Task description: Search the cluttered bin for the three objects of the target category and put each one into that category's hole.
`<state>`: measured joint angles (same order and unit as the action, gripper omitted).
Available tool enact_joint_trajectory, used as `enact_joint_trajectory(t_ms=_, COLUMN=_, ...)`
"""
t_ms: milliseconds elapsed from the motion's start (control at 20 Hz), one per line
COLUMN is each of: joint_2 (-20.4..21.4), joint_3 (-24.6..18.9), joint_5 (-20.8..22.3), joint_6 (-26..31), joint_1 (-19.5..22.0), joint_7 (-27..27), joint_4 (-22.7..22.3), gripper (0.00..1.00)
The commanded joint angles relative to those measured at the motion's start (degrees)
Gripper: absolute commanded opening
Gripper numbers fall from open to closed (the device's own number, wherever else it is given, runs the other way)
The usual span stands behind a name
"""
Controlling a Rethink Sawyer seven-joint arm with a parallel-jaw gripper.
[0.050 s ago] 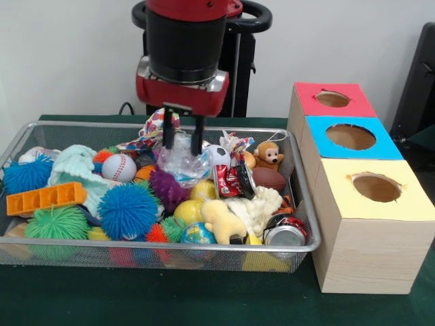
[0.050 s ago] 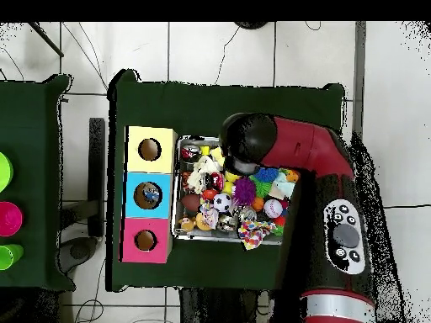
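From the front, the gripper [image 1: 183,138] hung over the wire bin [image 1: 307,224]. Its two black fingers [image 1: 167,133] stood apart, and their tips dipped into a crumpled clear plastic bag [image 1: 181,161] in the middle of the toy pile. To the side sat the box with a red hole [image 1: 332,99], a blue hole [image 1: 351,137] and a yellow hole [image 1: 376,187].

From above, the red arm [image 2: 311,160] covered part of the bin [image 2: 176,190], and the gripper was hidden. The box [image 2: 133,195] touched the bin's side.
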<state>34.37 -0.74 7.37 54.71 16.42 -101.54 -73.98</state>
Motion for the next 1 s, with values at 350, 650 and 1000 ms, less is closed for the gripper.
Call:
enact_joint_trajectory(t_ms=350, joint_2=0.25, joint_3=3.42, joint_5=-6.24, joint_6=8.02, joint_1=-6.53, joint_7=-18.67, joint_4=-1.91, gripper=0.00)
enact_joint_trajectory(t_ms=650, joint_2=0.20, joint_3=5.53, joint_5=-8.49, joint_6=7.91, joint_1=-9.45, joint_7=-20.81, joint_4=-2.31, gripper=0.00)
enact_joint_trajectory(t_ms=1000, joint_2=0.27, joint_3=7.61, joint_5=-10.44, joint_6=8.07, joint_1=-12.74, joint_7=-23.24, joint_4=-2.91, gripper=0.00)
